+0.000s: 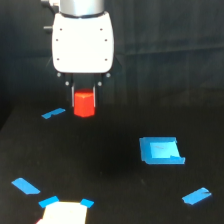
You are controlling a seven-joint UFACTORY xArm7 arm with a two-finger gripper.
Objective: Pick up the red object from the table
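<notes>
my hand [84,100] hangs in the upper left of the exterior view, under a white housing [82,42] with a grey cylinder above it. two dark fingers [73,95] point down from the housing, and the red block [84,103] sits between them. the fingers are pinching the block: one dark finger runs along each of its sides, touching it. the block's flat top lies just under the housing's lower edge, and its lower part shows below the fingertips. the block stands upright.

whether the block's underside touches the bench [115,170] or hangs clear of it, i cannot tell; the surface is black and matte, and only a faint shadow shows.

on the bench, a thin strip of blue tape [53,113] lies just to the exterior view's left of the block, apart from it. a blue square [161,151] lies well apart, lower and to the exterior view's right. a second strip [196,196] lies near the lower right corner, a third strip [25,185] at the lower left. at the bottom edge a white patch [64,213] sits with blue tabs at its upper corners; its nature is unclear owing to blur.
</notes>
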